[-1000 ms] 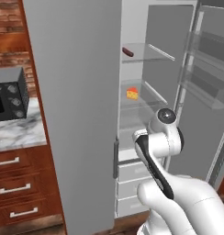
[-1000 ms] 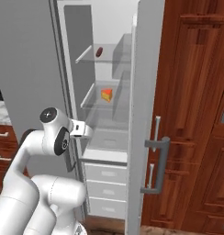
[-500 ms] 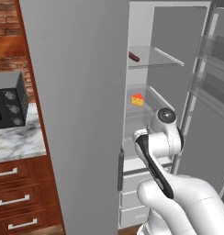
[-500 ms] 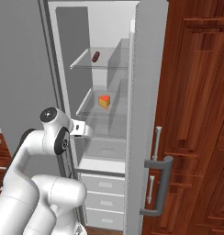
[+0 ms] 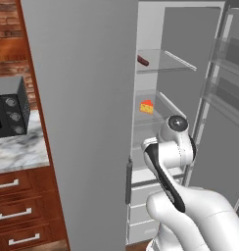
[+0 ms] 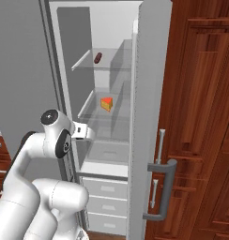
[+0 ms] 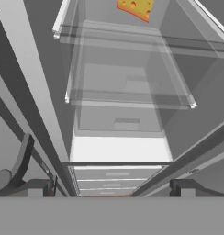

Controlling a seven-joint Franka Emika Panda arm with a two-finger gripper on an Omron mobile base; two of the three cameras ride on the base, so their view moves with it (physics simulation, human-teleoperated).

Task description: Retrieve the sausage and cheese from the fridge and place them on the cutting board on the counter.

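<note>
The sausage [image 5: 142, 60] lies lengthwise front-to-back on the fridge [image 5: 87, 98] shelf.

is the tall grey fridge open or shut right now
Open: the tall grey fridge shows its right door swung wide, baring glass shelves with the yellow-orange cheese wedge.

I see the tall grey fridge [image 5: 82, 122] open: a small dark red-brown sausage [image 5: 143, 61] lies on its upper glass shelf [image 5: 163, 66], a yellow-orange cheese wedge [image 5: 147, 106] on the shelf below.
</note>
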